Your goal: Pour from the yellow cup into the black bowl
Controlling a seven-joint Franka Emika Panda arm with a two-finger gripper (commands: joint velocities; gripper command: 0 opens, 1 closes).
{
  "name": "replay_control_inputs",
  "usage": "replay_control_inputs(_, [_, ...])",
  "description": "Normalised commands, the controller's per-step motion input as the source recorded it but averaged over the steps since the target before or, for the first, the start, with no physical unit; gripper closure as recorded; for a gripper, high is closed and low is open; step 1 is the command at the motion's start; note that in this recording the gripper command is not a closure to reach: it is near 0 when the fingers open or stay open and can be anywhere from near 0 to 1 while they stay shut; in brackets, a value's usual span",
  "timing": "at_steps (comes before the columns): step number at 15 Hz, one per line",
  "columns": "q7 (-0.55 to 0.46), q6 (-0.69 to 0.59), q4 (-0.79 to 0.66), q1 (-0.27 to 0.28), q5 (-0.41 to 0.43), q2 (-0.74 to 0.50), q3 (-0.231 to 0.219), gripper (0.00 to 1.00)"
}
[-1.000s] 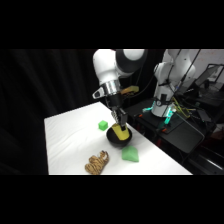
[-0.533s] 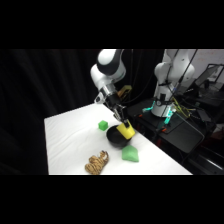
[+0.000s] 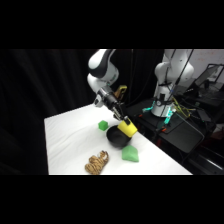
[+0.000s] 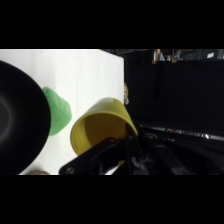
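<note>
Nearest the side camera, the tiger toy (image 3: 97, 163) lies at the front of the white table (image 3: 65, 135), with the light-green block (image 3: 130, 153) just beside the black bowl (image 3: 117, 137). A second ago the yellow cup (image 3: 127, 128) hung upright low over the bowl; it has since been lifted and tipped, and now sits slanted above the bowl's far rim. The tool (image 3: 121, 121) is shut on the yellow cup's wall, and the wrist view shows the cup's open mouth (image 4: 100, 131) with the bowl (image 4: 20, 120) off to one side. The pour looks under way or just beginning; no contents can be made out. Behind the bowl sits the small green cube (image 3: 103, 124). Beyond the table, the room is dark, with a second robot arm (image 3: 167, 75) standing over cluttered equipment.
</note>
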Motion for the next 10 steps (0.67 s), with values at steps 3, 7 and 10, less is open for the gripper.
replay_control_inputs(3, [-0.01, -0.01, 0.08, 0.032, -0.103, -0.05, -0.047, 0.20])
replay_control_inputs(7, [0.28, 0.33, -0.07, 0.117, -0.346, -0.31, -0.068, 0.19])
replay_control_inputs(10, [0.57, 0.45, -0.14, 0.167, -0.474, -0.47, -0.018, 0.19])
